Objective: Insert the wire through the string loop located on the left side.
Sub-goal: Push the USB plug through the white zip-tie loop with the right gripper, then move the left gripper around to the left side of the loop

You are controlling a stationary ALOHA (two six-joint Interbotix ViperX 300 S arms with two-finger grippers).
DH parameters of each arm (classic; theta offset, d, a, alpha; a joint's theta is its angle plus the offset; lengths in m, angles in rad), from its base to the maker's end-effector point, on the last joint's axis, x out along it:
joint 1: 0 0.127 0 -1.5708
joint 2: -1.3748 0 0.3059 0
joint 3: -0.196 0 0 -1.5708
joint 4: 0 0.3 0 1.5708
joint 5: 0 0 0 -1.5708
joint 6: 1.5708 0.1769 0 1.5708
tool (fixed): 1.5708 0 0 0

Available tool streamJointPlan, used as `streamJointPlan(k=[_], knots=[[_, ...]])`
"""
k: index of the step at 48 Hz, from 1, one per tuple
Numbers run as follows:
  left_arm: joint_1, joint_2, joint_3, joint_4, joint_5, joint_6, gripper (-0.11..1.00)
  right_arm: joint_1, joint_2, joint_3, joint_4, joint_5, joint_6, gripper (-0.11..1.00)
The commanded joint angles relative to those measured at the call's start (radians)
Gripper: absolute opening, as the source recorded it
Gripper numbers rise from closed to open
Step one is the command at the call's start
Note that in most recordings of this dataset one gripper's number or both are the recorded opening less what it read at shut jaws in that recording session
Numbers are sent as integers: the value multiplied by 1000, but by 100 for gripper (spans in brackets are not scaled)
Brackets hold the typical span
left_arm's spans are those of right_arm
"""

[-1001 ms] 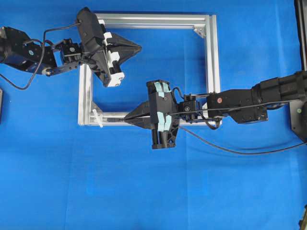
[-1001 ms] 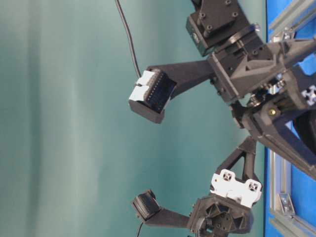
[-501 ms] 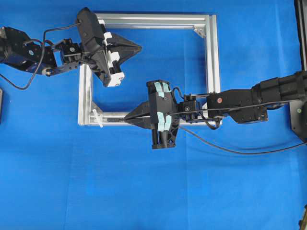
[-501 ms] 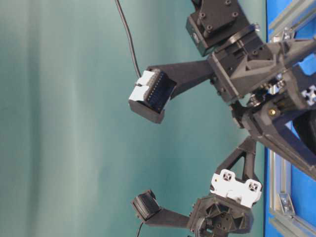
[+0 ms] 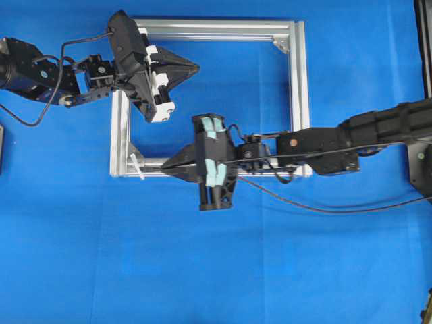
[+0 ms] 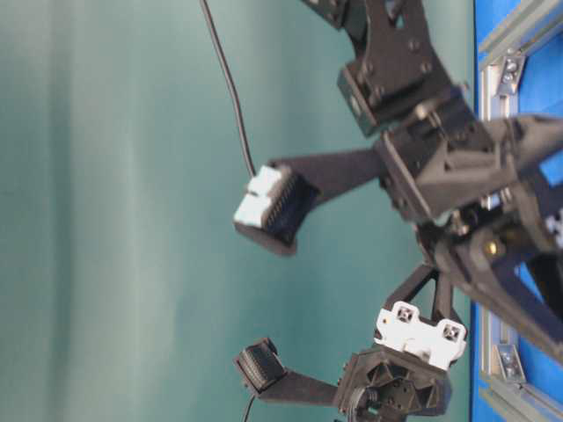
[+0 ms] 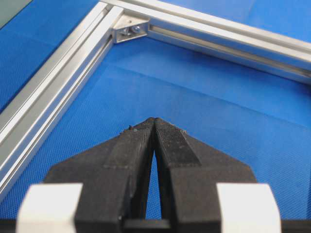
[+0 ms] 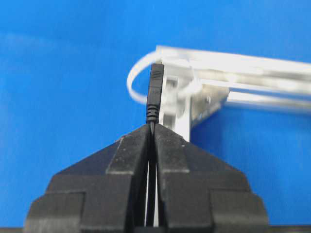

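Note:
The wire [image 5: 324, 211] trails right across the blue mat. Its dark plug tip [image 8: 155, 92] sticks out of my right gripper [image 8: 151, 127], which is shut on the wire just behind the plug. The white string loop [image 8: 137, 73] hangs at the frame's corner, directly ahead of the plug. In the right wrist view the plug's tip overlaps the loop's arc; whether it is inside I cannot tell. In the overhead view the right gripper [image 5: 164, 167] lies along the frame's bottom bar, just right of the string loop [image 5: 137, 167]. My left gripper [image 5: 196, 67] [image 7: 154, 120] is shut and holds nothing, hovering inside the frame's upper left.
The silver aluminium frame [image 5: 223, 28] lies flat on the blue mat, with corner brackets [image 7: 130, 30] inside its corners. The right arm reaches across the frame's right bar and bottom bar. Dark objects sit at the mat's right edge [image 5: 422, 162].
The right arm has moved left along the bottom bar, carrying the plug closer to the string loop. The left arm has not moved.

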Motion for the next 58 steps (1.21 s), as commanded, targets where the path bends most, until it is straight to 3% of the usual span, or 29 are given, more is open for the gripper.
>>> streamJointPlan(k=[1,16,45,58], knots=[[-5,-31,-9,3,-6,-2,0,-5,-5,-44,-3,-3,-5,0],[-6,-31,-11,3,-6,-2,0,-6,54,-120,-3,-3,-6,0],[-11,-32,-9,3,-6,-2,0,-6,57,-123,-2,3,-6,0],[-8,-98,75,3,-6,0,0,-6,57,-123,-2,5,-6,0]])
